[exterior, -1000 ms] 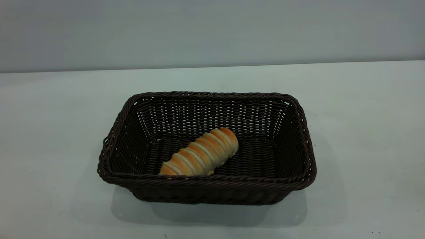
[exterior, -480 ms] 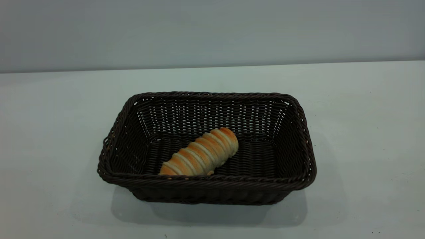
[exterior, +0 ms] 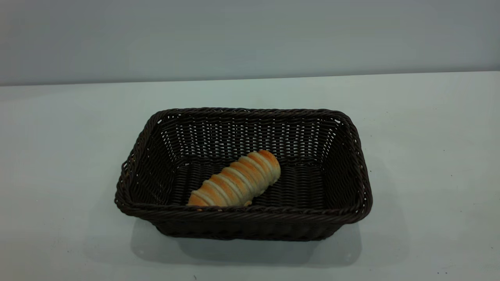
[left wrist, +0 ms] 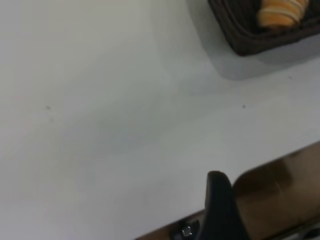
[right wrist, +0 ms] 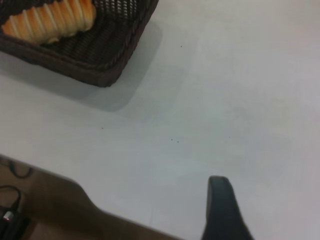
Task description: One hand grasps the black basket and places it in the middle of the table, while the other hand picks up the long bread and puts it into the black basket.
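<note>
One long bread (exterior: pixel 235 180) inside black basket (exterior: pixel 242 212), mid-table (exterior: pixel 429 156); both pincers empty, whether open or closed indiscernible.

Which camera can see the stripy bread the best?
The exterior view. There the long bread shows almost whole, lying slanted on the floor of the black basket, only its near end hidden by the rim. The right wrist view catches most of it at the picture's edge; the left wrist view shows only one end.
</note>
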`<state>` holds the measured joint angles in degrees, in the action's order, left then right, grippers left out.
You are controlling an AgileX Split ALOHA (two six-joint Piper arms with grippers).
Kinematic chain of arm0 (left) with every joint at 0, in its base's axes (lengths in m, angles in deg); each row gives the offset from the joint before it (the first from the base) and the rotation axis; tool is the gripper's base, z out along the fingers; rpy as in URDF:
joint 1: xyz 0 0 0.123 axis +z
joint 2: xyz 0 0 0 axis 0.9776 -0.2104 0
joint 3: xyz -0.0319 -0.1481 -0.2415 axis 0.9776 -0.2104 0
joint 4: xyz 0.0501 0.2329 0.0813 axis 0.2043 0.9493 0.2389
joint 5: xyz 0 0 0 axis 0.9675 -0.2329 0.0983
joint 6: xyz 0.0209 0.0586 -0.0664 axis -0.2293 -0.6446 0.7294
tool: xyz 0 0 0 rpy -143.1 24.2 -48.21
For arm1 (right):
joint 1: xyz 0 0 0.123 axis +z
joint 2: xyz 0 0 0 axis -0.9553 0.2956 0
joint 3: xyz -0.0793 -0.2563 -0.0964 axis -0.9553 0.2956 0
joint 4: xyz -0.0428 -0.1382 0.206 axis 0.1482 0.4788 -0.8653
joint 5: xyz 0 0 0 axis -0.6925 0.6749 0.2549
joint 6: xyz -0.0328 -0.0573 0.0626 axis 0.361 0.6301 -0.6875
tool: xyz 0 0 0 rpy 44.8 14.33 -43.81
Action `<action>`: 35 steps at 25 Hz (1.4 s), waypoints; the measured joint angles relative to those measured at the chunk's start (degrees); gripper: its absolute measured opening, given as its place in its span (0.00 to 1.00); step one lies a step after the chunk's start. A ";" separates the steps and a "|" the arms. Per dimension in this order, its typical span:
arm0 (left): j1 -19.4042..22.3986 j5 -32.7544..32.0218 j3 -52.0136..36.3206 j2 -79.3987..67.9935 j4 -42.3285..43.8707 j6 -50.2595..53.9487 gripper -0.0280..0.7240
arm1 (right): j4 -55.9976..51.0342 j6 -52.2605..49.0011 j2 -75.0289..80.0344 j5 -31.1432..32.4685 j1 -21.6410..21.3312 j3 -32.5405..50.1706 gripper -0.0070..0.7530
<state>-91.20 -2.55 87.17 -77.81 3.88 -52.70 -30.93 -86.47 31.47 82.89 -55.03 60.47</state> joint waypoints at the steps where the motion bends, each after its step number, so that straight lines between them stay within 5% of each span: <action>1: 0.00 0.00 -0.83 0.90 -0.05 0.00 0.74 | 0.00 0.00 0.00 0.00 0.00 0.00 0.64; 35: 1.45 -0.44 -2.45 4.29 -1.50 3.03 0.74 | -0.05 0.00 -0.06 0.06 -1.52 0.00 0.64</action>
<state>-89.76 -2.99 84.73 -73.52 2.38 -49.67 -30.97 -86.47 31.41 82.95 -56.56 60.47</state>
